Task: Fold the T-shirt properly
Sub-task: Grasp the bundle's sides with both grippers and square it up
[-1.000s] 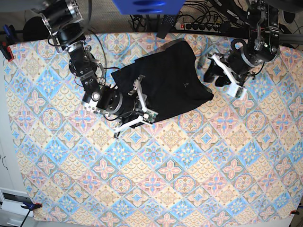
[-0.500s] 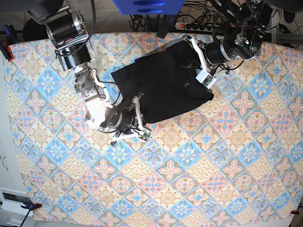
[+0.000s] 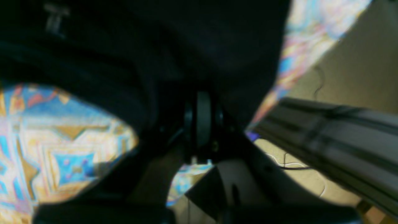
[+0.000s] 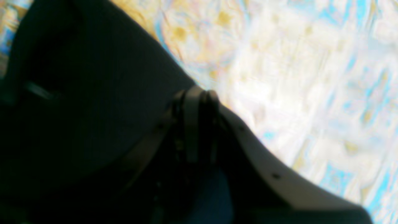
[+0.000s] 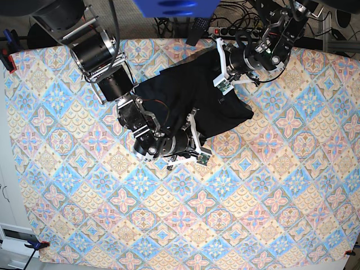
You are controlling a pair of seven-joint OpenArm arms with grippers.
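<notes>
The black T-shirt (image 5: 191, 93) lies folded into a compact slanted shape at the back middle of the patterned cloth. My left gripper (image 5: 221, 70) is at the shirt's far right edge. In the left wrist view its fingers (image 3: 199, 118) are pressed together with black fabric (image 3: 186, 40) around them, and a small pale mark (image 3: 56, 18) shows on the shirt. My right gripper (image 5: 194, 144) is at the shirt's near edge. In the right wrist view its fingers (image 4: 197, 105) are pressed together at the border of the dark fabric (image 4: 93, 109).
The patterned tablecloth (image 5: 236, 202) covers the whole table. A power strip (image 5: 236, 31) and cables lie behind the back edge, under a blue object (image 5: 174, 7). A metal rail (image 3: 335, 130) runs beside the left gripper. A clamp (image 5: 7, 56) holds the cloth's left corner.
The left gripper has swung from right of the shirt onto its far right edge. The right gripper has moved from the shirt's left side to its near edge. Both now look shut.
</notes>
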